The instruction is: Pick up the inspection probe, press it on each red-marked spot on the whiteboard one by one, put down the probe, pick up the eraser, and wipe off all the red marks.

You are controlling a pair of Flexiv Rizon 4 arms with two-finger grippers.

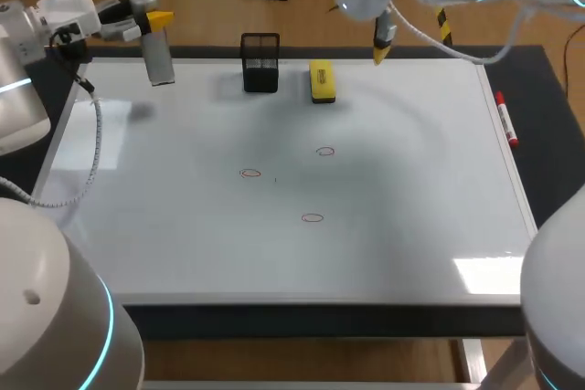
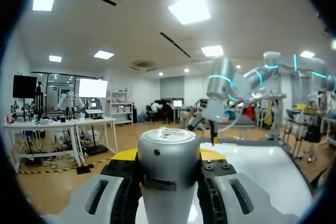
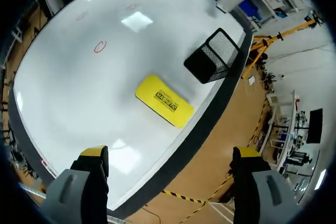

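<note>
1. Upper left of the frame: the left hand (image 1: 157, 21) pinches the grey inspection probe (image 1: 160, 61), holding it above the whiteboard's (image 1: 402, 253) far left corner.
2. Upper middle: the right hand (image 1: 381, 46) hovers with its fingers spread wide.
3. Just below it, the yellow eraser (image 1: 322, 80) lies on the board, beside a black mesh holder (image 1: 260, 63).
4. Centre: three red marks (image 1: 313, 217), all circles.

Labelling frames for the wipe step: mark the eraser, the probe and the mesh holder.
eraser (image 1: 322, 80), head view, middle of its yellow top.
probe (image 2: 168, 161), left wrist view, its grey barrel below the cap.
mesh holder (image 1: 260, 66), head view, its front wall.
</note>
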